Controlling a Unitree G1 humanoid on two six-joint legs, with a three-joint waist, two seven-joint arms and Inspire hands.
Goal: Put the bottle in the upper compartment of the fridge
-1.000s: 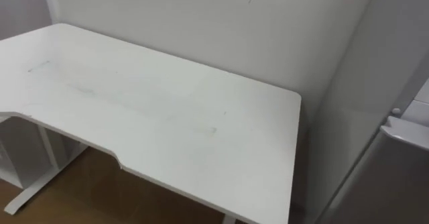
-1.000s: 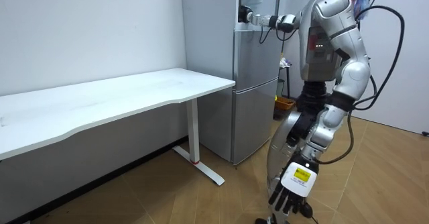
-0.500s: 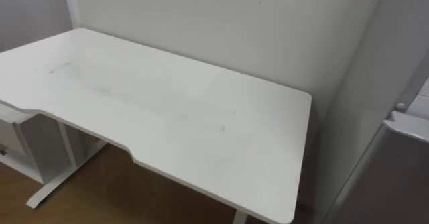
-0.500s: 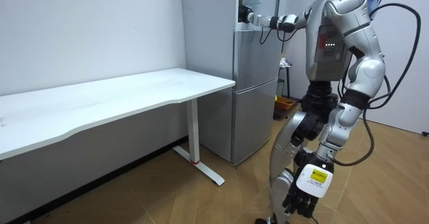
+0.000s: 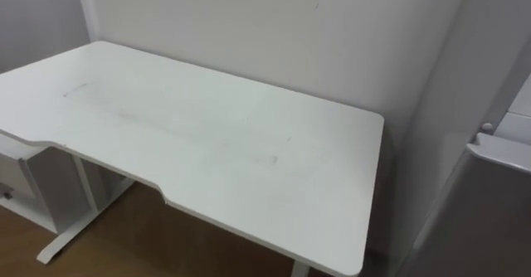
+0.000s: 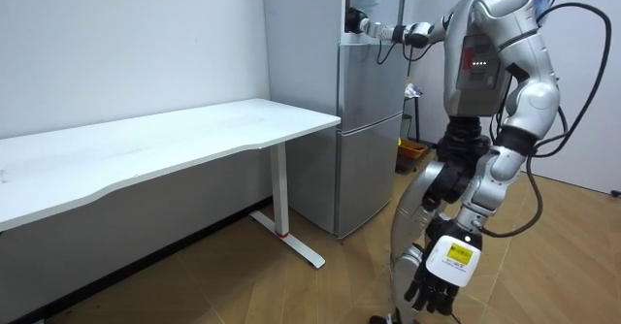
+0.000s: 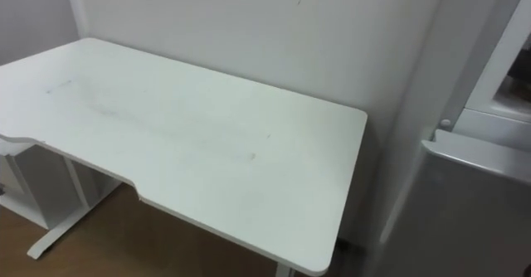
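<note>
Right hand [image 6: 356, 20] is up at the fridge [image 6: 369, 140] upper part, its grip & the bottle's place I cannot tell, left hand [image 6: 434, 287] hangs low before fridge w/ relaxed, empty fingers, so right arm is nearer.

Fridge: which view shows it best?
Room view: the fridge stands nearly whole beside the table, with the right hand at its upper compartment; the left hand hangs low. The eye views catch its side wall and the lower door's top corner at their right edge.
</note>
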